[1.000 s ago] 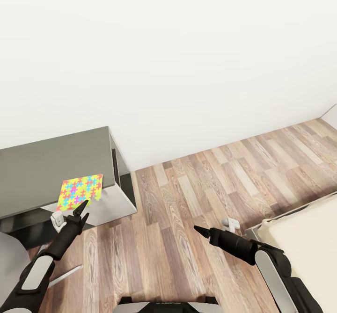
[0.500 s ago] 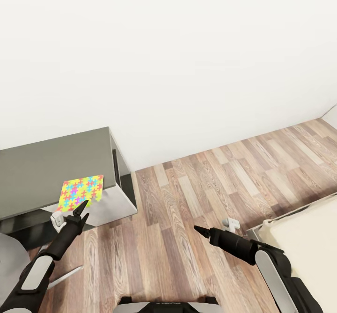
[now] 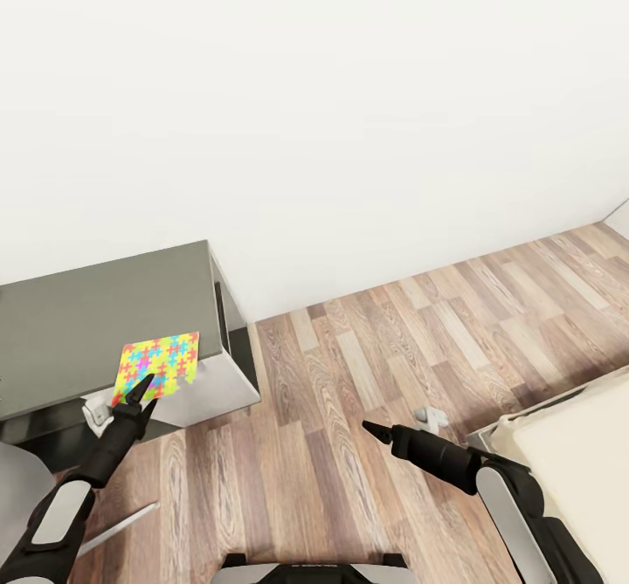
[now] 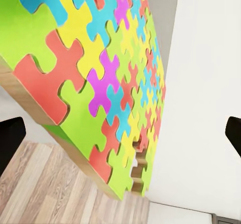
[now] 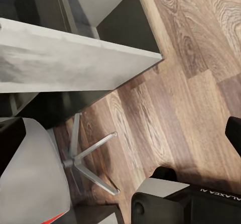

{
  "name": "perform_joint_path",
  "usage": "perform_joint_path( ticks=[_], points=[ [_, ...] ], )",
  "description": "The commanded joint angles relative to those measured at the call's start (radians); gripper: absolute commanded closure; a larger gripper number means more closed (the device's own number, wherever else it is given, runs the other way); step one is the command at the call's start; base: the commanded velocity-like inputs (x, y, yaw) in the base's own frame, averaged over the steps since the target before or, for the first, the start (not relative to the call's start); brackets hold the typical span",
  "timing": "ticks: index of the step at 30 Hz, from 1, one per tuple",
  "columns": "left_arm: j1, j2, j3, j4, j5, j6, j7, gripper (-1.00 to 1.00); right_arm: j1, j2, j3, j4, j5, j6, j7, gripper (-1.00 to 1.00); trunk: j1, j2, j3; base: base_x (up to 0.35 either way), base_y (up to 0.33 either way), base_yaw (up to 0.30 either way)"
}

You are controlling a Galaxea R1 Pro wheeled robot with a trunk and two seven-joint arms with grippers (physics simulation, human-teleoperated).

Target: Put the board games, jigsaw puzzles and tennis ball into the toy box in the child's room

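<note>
A bright multicoloured jigsaw puzzle (image 3: pixel 157 363) lies flat at the near right corner of the grey table (image 3: pixel 79 313), its edge reaching past the table's front edge. My left gripper (image 3: pixel 140 389) is open just in front of the puzzle's near edge. In the left wrist view the puzzle (image 4: pixel 100 83) is close up, between the spread fingers. My right gripper (image 3: pixel 367 428) hangs open over the wooden floor, holding nothing. The toy box, board games, tennis ball and second puzzle are out of view.
A grey chair seat (image 3: pixel 13 479) and its metal leg (image 3: pixel 118 523) sit under the table's front at the lower left; the chair base (image 5: pixel 90 158) and the table's white panel also appear in the right wrist view. The bed corner (image 3: pixel 577 427) is lower right. A white wall stands behind.
The whole view has shifted slightly, so the camera moved. My left gripper has drifted a little to the left along the puzzle's near edge. The right arm is unchanged.
</note>
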Motion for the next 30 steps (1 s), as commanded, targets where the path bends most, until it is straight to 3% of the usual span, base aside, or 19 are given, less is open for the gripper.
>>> perform_joint_path(
  ticks=[1, 30],
  points=[
    [-0.001, 0.000, 0.002, 0.000, 0.007, 0.009, -0.002, -1.00, -0.001, 0.000, 0.000, -0.001, 0.003, 0.003, 0.004, -1.00, 0.000, -0.002, -0.001, 0.003, 0.004, 0.000],
    [-0.001, 0.000, 0.010, 0.001, 0.009, 0.016, -0.002, -1.00, -0.001, 0.000, 0.001, 0.000, 0.003, 0.004, 0.003, -1.00, 0.000, -0.002, -0.001, 0.000, 0.000, 0.000]
  ],
)
